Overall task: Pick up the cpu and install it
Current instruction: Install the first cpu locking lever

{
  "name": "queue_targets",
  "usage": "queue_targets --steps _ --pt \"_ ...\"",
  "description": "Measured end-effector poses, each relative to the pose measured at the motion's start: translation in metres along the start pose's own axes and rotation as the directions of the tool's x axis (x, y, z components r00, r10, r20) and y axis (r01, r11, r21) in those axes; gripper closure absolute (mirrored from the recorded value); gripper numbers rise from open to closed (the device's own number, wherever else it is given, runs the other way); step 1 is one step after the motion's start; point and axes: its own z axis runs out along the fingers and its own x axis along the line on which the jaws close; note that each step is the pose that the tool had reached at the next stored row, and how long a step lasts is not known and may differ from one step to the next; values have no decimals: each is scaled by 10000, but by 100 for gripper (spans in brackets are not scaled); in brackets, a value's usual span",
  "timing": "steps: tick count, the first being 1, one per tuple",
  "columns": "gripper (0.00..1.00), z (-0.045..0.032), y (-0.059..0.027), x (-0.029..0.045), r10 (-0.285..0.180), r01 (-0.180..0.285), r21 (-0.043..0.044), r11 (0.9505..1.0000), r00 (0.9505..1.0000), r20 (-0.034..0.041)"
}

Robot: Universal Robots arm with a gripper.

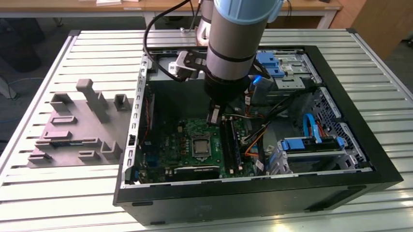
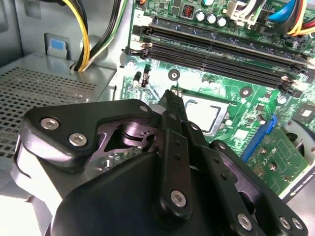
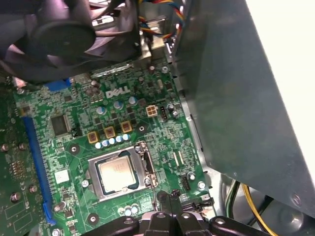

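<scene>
Surroundings: You are working on a slatted metal table that carries an open black computer case; a wooden desk stands behind it.

Tray: A grey moulded tray with upright blocks sits on the slats just beside the case, on the exterior view's left. You see no chip on it.

Board: A green motherboard lies flat in the bottom of the case, with dark memory slots running along one side and a fan near the socket.

Chip: The cpu lies flat and square inside its socket on the board, shiny silver top up, with the metal frame around it (its pale face also peeks past the fingers in the second wrist view,).

Arm: It reaches down into the case from above, and the gripper hangs over the board, near the socket but apart from the chip.

Fingers: The two black fingers stand pressed together at the tips, and you can see nothing pinched between them.

Progress: By the look of it, the picking up and the placing are done, since the chip is in the socket and the gripper is empty.

Left: Whether the socket's frame and lever are fully locked down you cannot tell from these views.
</scene>
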Motion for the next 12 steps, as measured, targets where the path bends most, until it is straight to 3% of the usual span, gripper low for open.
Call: queue_targets --steps 8,12 --pt "89 -1 -8 86 -268 268 -11 9996 9996 -22" --pt "89 3 -8 88 -787 787 -36 9969 9969 -69"
